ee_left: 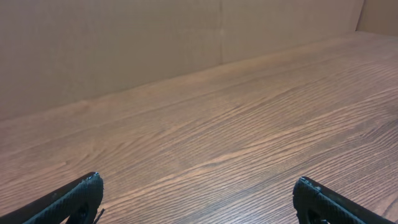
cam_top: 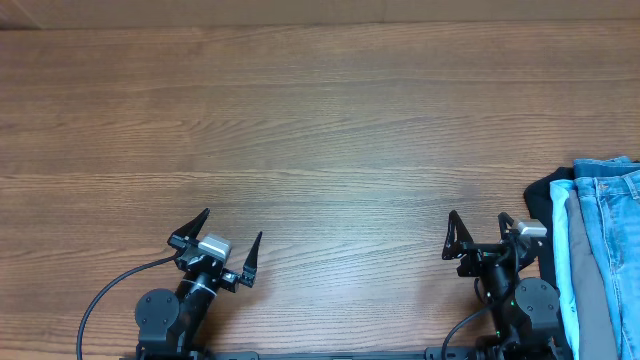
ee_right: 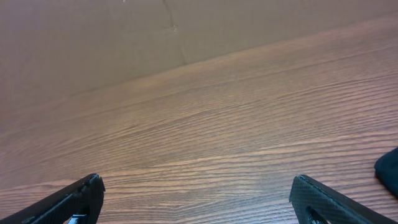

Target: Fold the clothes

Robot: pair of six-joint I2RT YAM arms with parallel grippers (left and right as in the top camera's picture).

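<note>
Jeans lie stacked (perhaps folded) on the table, far right.

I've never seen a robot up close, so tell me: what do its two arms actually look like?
Both the left arm and right arm are black, with round joints at the base. Each ends in two pointed, triangular black jaws, with a small silver-grey block just behind them. A thin black cable loops out from each base.

The wooden table bore, overlapping at its near right edge, a black garment, a pale cyan garment, a grey garment and light blue jeans.
</note>
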